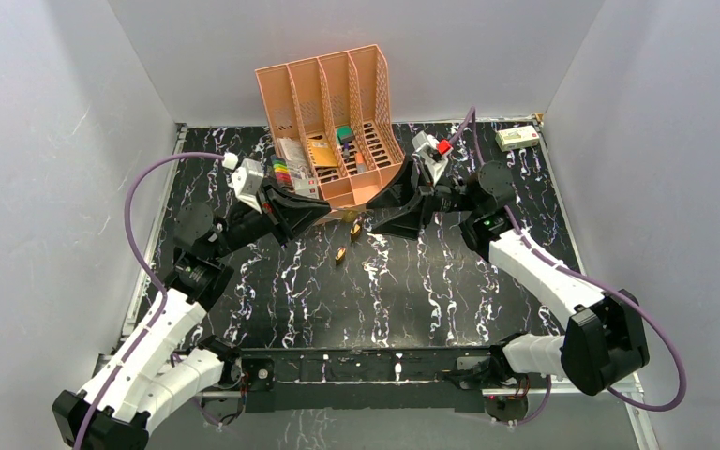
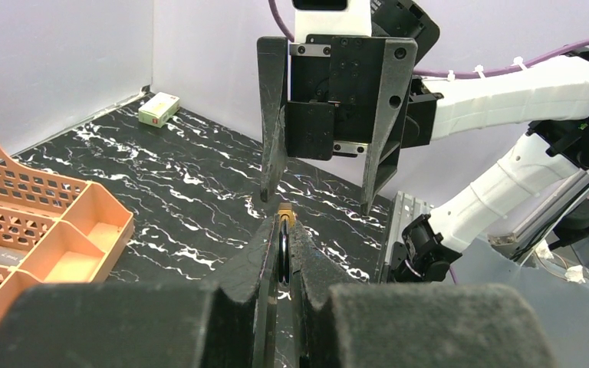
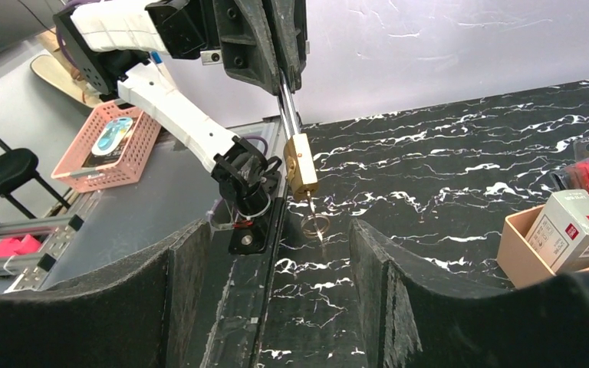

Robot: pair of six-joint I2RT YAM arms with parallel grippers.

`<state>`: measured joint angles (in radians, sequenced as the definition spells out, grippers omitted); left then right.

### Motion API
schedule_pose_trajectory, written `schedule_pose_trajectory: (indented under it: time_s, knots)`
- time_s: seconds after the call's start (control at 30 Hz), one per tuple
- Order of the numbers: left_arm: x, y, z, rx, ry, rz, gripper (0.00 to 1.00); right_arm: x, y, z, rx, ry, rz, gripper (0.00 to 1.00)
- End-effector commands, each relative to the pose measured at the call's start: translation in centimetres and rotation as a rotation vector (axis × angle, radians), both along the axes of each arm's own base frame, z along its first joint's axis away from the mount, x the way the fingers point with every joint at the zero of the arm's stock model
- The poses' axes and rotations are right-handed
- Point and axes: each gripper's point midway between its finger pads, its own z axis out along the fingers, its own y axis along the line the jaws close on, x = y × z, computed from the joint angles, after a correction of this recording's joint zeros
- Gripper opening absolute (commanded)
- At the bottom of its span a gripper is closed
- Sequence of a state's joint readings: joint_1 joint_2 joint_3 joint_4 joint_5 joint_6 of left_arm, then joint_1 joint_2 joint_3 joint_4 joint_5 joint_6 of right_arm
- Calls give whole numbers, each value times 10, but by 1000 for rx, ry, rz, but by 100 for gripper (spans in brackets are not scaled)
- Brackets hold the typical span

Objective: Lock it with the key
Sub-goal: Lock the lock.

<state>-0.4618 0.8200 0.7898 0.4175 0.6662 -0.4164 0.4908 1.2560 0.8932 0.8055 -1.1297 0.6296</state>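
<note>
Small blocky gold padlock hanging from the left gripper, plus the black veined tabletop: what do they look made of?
Blocky gold padlock: likely brass, yellow metal with soft sheen. Its shackle: bright silvery rods, probably steel. Tabletop: black with white veins, slight sheen, marble-look; real stone or printed laminate, cannot tell.

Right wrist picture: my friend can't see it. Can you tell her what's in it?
A small brass padlock hangs by its shackle from the shut left end effector, with a tiny key dangling from its underside. Below, the right end effector stands wide open over the black marbled table.
</note>
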Motion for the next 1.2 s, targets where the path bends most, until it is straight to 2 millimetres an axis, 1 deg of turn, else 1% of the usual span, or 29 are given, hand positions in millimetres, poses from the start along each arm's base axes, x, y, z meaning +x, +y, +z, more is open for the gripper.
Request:
schedule_pose_trajectory:
  time_s: [0.0, 0.2, 0.5, 0.73, 0.9, 1.17]
  knots:
    - [-2, 4, 29, -37, -84, 17, 0, 0, -3, 9, 27, -53, -28, 73]
    - [0, 3, 27, -43, -78, 14, 0, 4, 1, 9, 27, -50, -43, 69]
    - [2, 2, 24, -41, -68, 12, 0, 7, 11, 4, 3, -50, -70, 55]
    - [3, 1, 23, -41, -64, 14, 0, 9, 15, 4, -6, -62, -82, 51]
    - [4, 0, 22, -39, -61, 12, 0, 10, 18, 2, -13, -63, -78, 44]
    - [6, -1, 20, -37, -55, 12, 0, 10, 21, 1, -17, -64, -69, 37]
